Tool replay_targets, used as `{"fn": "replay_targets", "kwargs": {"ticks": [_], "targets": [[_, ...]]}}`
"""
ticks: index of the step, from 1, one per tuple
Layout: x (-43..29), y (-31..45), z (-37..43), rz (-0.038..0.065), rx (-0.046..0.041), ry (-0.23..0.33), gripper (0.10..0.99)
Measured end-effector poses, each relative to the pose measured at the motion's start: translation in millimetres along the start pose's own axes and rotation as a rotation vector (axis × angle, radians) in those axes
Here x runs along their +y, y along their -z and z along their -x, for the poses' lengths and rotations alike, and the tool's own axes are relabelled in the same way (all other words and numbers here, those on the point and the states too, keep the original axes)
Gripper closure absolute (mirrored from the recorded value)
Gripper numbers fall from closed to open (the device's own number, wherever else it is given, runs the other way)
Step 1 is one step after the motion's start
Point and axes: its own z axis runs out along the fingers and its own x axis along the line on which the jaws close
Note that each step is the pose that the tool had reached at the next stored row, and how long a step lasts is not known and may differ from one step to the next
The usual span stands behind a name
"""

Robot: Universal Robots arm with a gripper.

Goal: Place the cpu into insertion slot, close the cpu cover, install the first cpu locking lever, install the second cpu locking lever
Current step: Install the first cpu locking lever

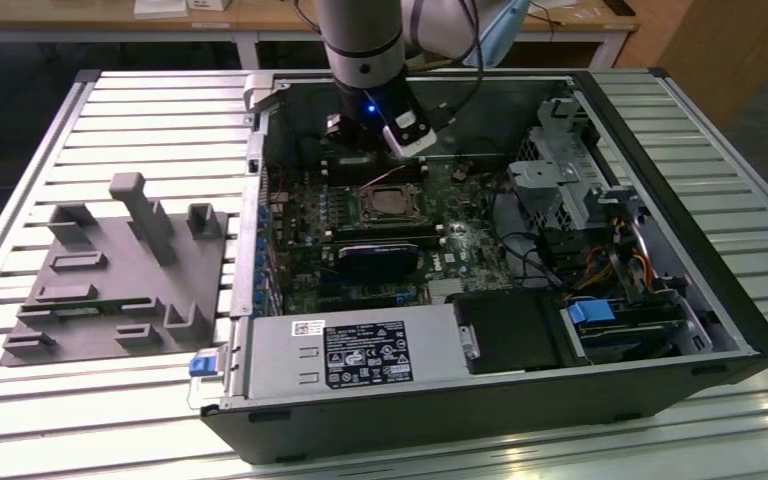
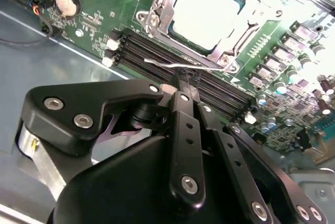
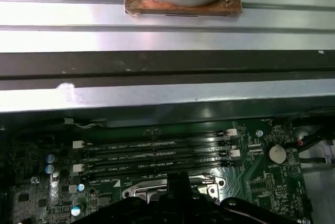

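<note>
The cpu (image 2: 207, 12), a silvery square chip, lies in the insertion slot (image 1: 387, 205) on the green board inside the open computer case. The cpu cover (image 2: 157, 12) is folded down flat around it as a silver frame. A thin silver locking lever (image 2: 159, 63) runs along the socket's edge beside the memory slots. My gripper (image 2: 183, 84) is shut, and its black fingertips (image 2: 180, 98) sit right at this lever, touching or almost touching it. In the exterior view the gripper (image 1: 377, 172) hangs just behind the socket. In the first wrist view its tip (image 3: 178, 181) stands at the socket's edge (image 3: 152, 188).
Long black memory slots (image 2: 152, 51) lie directly under the fingers. A coin battery (image 2: 67, 3) sits on the board's corner. A black block (image 1: 373, 258), the power supply (image 1: 357, 350) and a drive cage (image 1: 571, 180) crowd the case. A grey fixture plate (image 1: 117, 270) lies on the table at the exterior view's left.
</note>
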Motion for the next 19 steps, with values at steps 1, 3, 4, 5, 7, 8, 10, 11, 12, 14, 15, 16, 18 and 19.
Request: {"fn": "replay_targets", "kwargs": {"ticks": [1,3,4,5,7,8,10,11,12,14,15,16,18,19], "targets": [[-0.2,-0.8,0.1,-0.001,-0.0020,-0.008,0.984],[-0.6,-2.5,0.0,-0.005,-0.0081,-0.031,0.984],[-0.8,-3.3,-0.2,-0.007,-0.0113,-0.044,0.984],[-1.0,-4.1,-0.2,-0.009,-0.0144,-0.056,0.984],[-0.9,-5.3,0.4,-0.012,-0.0189,-0.074,0.984],[-0.7,-6.0,1.1,-0.012,-0.0206,-0.080,0.984],[-0.2,-7.5,2.8,-0.014,-0.0233,-0.091,0.984],[0.1,-8.2,3.6,-0.015,-0.0247,-0.096,0.984],[0.3,-8.8,4.4,-0.016,-0.0260,-0.101,0.984],[0.9,-10.0,5.5,-0.017,-0.0291,-0.113,0.984],[1.3,-10.5,5.9,-0.018,-0.0305,-0.118,0.984],[1.6,-11.2,6.2,-0.019,-0.0322,-0.125,0.984],[2.9,-12.3,6.4,-0.020,-0.0344,-0.134,0.984],[4.1,-12.8,6.2,-0.021,-0.0349,-0.135,0.984]]}}
